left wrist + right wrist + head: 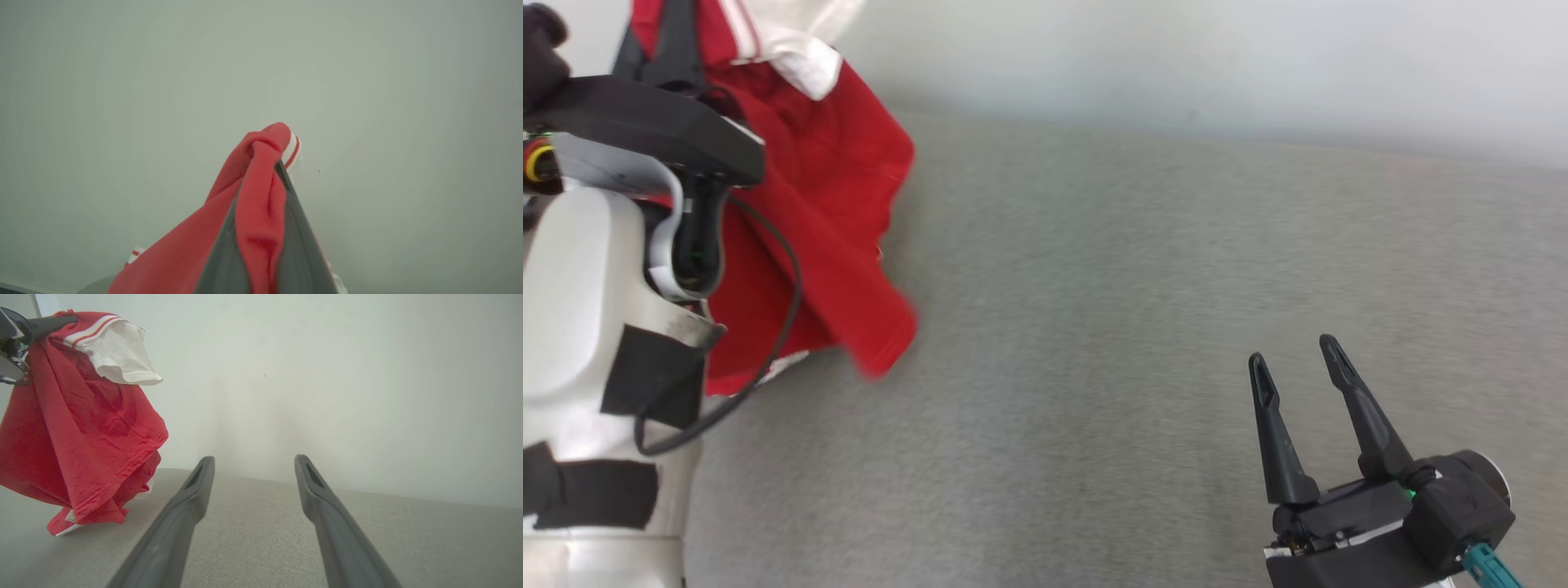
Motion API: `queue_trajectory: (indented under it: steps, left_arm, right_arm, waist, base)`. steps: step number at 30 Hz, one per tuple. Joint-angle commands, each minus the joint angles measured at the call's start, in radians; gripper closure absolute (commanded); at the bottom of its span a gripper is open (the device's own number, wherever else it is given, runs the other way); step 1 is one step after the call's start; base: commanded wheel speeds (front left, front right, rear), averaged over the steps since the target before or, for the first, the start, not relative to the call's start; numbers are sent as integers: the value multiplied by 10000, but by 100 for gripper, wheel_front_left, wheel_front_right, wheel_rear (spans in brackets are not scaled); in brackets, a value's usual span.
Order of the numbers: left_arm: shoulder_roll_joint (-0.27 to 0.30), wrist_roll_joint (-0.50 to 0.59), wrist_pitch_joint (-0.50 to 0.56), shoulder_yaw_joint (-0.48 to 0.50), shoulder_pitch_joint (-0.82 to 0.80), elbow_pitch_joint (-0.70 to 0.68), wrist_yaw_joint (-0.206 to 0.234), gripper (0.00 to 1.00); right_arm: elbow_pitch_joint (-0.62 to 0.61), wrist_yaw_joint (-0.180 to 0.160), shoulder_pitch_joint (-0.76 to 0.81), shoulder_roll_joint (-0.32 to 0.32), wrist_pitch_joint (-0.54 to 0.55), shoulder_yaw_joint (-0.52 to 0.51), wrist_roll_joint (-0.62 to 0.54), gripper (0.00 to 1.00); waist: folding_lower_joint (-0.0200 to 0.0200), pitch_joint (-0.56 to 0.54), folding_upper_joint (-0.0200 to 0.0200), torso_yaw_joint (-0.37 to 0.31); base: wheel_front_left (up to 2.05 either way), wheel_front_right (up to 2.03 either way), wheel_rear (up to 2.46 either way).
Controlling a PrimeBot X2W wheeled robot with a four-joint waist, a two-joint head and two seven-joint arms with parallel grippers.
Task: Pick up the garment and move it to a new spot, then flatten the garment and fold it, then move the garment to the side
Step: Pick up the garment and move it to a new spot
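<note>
Left end effector (271, 167) pinches the garment (833, 188), hanging beneath (right end effector (1292, 351) spread).

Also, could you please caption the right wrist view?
Open right gripper faces the red garment hanging from the left gripper.

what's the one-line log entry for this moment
step: pick up | left gripper: jaws shut on garment, hanging | right gripper: jaws open, empty, over grey surface

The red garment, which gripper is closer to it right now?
Left. The left gripper is shut on the red garment, holding it up. The right gripper is open, apart from it, off to its right.
</note>
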Motion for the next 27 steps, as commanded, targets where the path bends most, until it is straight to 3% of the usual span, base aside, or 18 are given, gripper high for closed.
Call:
queue_trajectory:
  steps: [1,14,27]
  left_arm:
    - [-56,-70,145,-44,176,-294,-16,100]
    - [-908,-1132,2146,-591,1278,-3485,306,100]
    - [-1510,-1478,2089,-1690,1690,-4139,447,100]
  right_arm:
    - [-29,-21,161,54,-14,-20,69,0]
    - [-95,-21,426,310,-14,-90,104,0]
    - [-186,-21,498,385,-14,-140,178,0]
  waist:
    - [3,-611,1,-822]
    - [3,-945,1,-2888]
    - [3,-1005,1,-4348]
  base:
    - [0,0,0]
    - [0,0,0]
    - [0,0,0]
